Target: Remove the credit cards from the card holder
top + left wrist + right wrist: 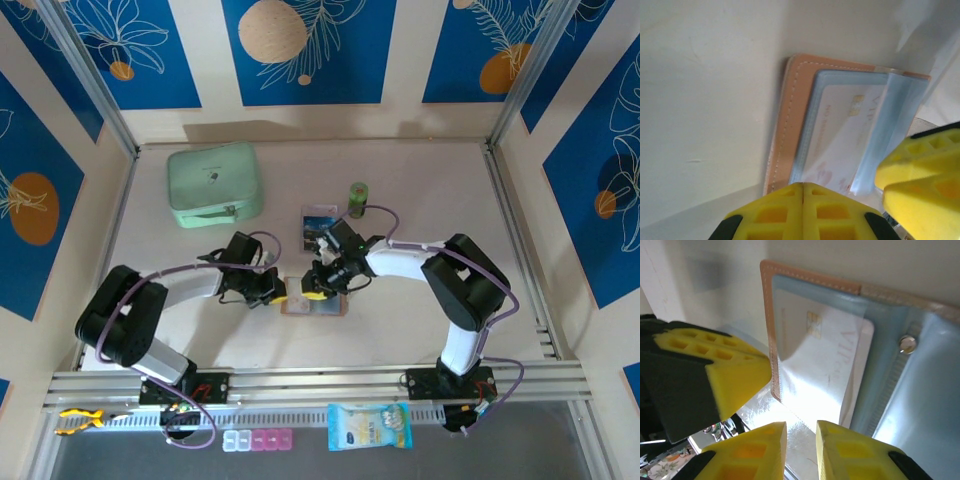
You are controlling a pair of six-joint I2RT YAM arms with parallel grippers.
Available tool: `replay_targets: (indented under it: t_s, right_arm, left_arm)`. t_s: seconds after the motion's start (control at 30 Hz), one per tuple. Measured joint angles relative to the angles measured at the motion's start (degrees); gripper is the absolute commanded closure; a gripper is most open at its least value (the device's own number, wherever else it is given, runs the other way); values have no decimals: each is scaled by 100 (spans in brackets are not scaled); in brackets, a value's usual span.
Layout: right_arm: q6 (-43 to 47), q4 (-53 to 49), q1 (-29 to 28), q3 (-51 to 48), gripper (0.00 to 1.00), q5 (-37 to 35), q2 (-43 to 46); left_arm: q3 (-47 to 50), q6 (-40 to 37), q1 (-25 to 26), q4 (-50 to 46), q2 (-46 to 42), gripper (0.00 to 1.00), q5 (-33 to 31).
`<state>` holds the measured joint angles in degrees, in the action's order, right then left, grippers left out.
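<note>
The tan card holder (315,304) lies open on the table between both arms. In the left wrist view its stitched tan rim (785,125) frames clear sleeves with a pale credit card (840,130) marked VIP inside. My left gripper (803,186) is shut on the holder's left edge (769,315). My right gripper (801,432) hovers over the shiny clear sleeve with a narrow gap between the jaws, and the same credit card (825,350) lies just beyond. A flat pack with a blue picture lies on the table behind the holder.
A mint-green zip case (214,184) sits at the back left. A green cylinder (357,198) stands beside the flat pack. A blue packet (369,426), small pill boxes (258,440) and a yellow tool (80,420) lie by the near rail.
</note>
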<state>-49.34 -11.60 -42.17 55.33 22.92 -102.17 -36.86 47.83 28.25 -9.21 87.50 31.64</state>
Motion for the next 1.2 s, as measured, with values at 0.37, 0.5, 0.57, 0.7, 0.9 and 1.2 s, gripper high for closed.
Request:
replay_targets:
  t_s: [0.37,0.5,0.57,0.7,0.9,1.2]
  right_arm:
    - [-48,-186,-149,-22,76,-197,-4]
    - [-48,-234,-155,-22,76,-219,-11]
    - [-48,-256,-166,-22,76,-227,-22]
    - [-48,-280,-175,-22,76,-262,-70]
    - [-42,-310,-175,-20,76,-308,-103]
    - [-24,-291,-175,-20,77,-302,-120]
  left_arm:
    - [76,-17,0,111,160,97,52]
    - [79,-22,0,111,160,97,52]
    - [81,-22,0,120,160,97,52]
    - [81,-22,0,122,160,98,52]
    - [81,-22,0,125,160,98,55]
    - [81,-20,0,125,160,98,55]
